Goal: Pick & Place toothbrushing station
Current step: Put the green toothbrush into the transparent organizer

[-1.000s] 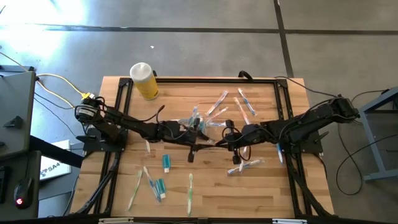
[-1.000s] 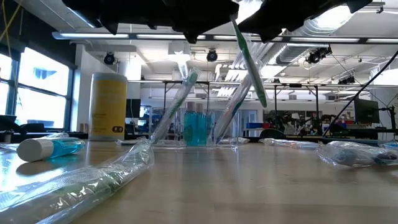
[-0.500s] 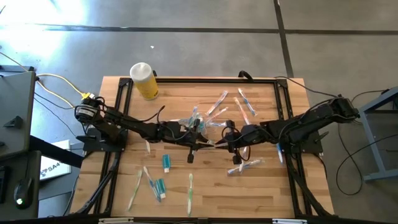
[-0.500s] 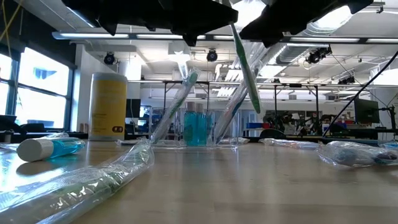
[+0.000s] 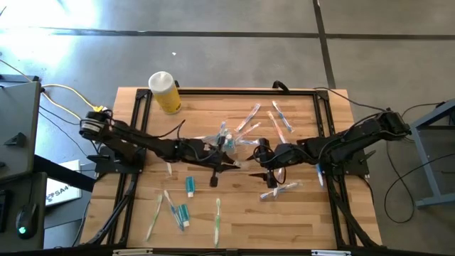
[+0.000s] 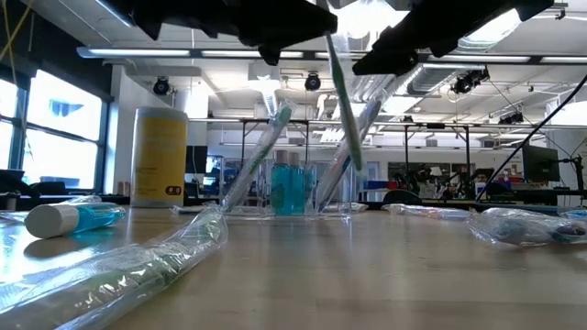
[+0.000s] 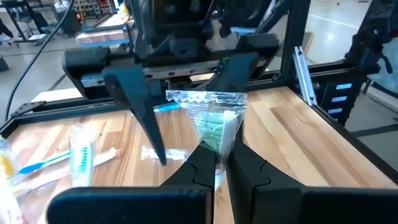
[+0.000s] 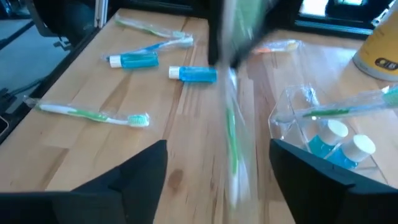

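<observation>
The left gripper (image 7: pixel 214 163) has its fingers clamped on a wrapped green toothbrush (image 7: pixel 214 127), held above mid-desk (image 5: pixel 234 213) beside the clear container (image 8: pixel 323 134) (two tubes inside). The right gripper (image 5: pixel 264 153) faces it, fingers apart. Loose brushes litter the wood; a workshop lies behind.

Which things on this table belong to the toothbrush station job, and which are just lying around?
Job:
- small clear plastic container
- wrapped green-handled toothbrush, in shut left gripper
- loose pastel toothbrushes
- short teal tubes with white caps

Lying about:
- yellow bottle with white cap
</observation>
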You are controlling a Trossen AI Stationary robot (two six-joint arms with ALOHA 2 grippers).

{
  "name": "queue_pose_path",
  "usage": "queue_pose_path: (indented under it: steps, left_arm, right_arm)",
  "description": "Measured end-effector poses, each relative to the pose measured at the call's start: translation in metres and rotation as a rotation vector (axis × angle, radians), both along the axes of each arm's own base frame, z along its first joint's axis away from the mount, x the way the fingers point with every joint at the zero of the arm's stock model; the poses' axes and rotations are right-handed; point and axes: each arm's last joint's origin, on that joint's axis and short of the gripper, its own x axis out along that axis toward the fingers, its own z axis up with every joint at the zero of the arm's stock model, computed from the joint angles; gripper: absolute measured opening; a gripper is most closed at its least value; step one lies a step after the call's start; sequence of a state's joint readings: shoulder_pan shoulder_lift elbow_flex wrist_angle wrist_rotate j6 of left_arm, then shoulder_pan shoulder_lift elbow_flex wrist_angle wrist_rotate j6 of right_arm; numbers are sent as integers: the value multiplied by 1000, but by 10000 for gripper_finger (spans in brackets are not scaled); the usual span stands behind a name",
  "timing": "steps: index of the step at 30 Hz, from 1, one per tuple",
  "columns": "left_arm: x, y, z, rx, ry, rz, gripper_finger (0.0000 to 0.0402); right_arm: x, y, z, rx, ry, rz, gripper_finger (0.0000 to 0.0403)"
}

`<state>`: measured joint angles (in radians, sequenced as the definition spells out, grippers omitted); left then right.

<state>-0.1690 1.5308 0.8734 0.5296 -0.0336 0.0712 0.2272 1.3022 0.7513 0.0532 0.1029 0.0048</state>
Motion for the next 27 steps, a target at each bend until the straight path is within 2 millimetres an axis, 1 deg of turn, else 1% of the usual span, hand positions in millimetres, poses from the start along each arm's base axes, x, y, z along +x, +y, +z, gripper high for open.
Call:
queue_pose_path:
  steps: [2,5,7,10,12,14,16,18,20,23,27]
  left_arm:
    - [-8,-1,9,5,13,13,8]
    - [-26,-4,25,-13,42,43,8]
    - [-42,-7,34,-15,85,77,8]
    - [-65,-10,50,-1,94,160,8]
    - [-78,-11,57,18,96,212,8]
    - [-86,-9,60,33,102,263,8]
    - [-90,-5,55,54,118,322,8]
    - [-92,-2,45,83,146,386,8]
    - [-92,6,38,83,154,437,8]
    - [-91,15,26,45,146,450,8]
    - [-89,26,16,-7,110,425,8]
  right_arm:
    - [0,0,0,5,2,7,286]
    - [0,2,0,19,4,46,289]
    - [-1,3,0,28,6,70,290]
    - [-1,3,0,32,7,83,290]
    - [-1,3,0,24,6,82,290]
    - [0,3,0,14,3,87,290]
    - [0,3,0,8,1,90,290]
    - [0,3,0,8,1,90,290]
    - [0,3,0,8,0,91,290]
    - [0,3,0,9,1,90,290]
    - [0,3,0,13,1,87,290]
